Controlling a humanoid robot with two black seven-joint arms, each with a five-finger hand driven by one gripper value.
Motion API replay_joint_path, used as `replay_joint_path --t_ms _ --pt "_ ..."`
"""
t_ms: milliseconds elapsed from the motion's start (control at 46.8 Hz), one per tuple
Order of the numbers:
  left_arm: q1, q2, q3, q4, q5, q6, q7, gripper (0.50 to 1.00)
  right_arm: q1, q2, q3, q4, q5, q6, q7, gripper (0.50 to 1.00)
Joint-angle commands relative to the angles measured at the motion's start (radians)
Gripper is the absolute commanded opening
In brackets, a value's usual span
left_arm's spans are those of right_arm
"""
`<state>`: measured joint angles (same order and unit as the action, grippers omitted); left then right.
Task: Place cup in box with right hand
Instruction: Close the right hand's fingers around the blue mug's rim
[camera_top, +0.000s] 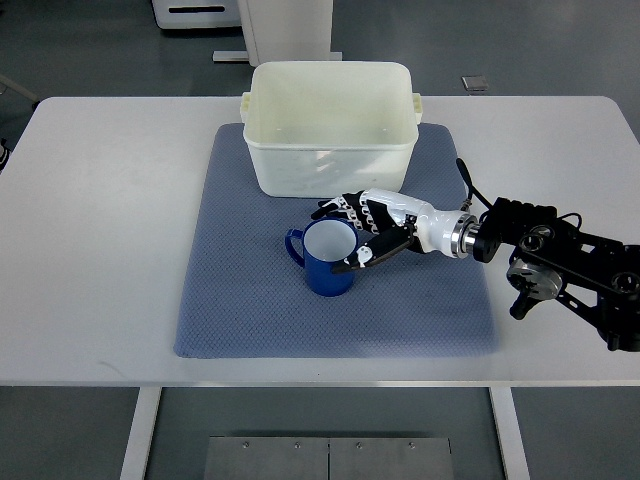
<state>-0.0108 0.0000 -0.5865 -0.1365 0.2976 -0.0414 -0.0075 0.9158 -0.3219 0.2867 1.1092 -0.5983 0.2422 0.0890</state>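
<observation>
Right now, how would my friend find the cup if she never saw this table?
Look for the white table, then the blue mat in its middle. The cup stands upright on the mat just in front of the cream box, beside the right hand. It is the only dark blue thing with a handle.

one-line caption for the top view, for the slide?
Right hand is open at blue ceramic mug on blue-grey mat, in front of empty cream plastic box.

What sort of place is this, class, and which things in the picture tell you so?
Probably a robotics lab or test room: a plain white table on a grey floor, a blue mat holding only a cup and a box, and the right robot hand at the cup.
</observation>
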Motion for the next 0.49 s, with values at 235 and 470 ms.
replay_joint_path --t_ms 235,470 --pt "0.0 0.0 0.0 0.0 0.0 0.0 0.0 1.0 -0.003 0.014 -0.011 -0.017 0.0 0.0 0.0 0.998" --pt "0.0 0.0 0.0 0.0 0.0 0.0 0.0 1.0 -0.021 0.021 -0.012 -0.026 0.0 0.0 0.001 0.981"
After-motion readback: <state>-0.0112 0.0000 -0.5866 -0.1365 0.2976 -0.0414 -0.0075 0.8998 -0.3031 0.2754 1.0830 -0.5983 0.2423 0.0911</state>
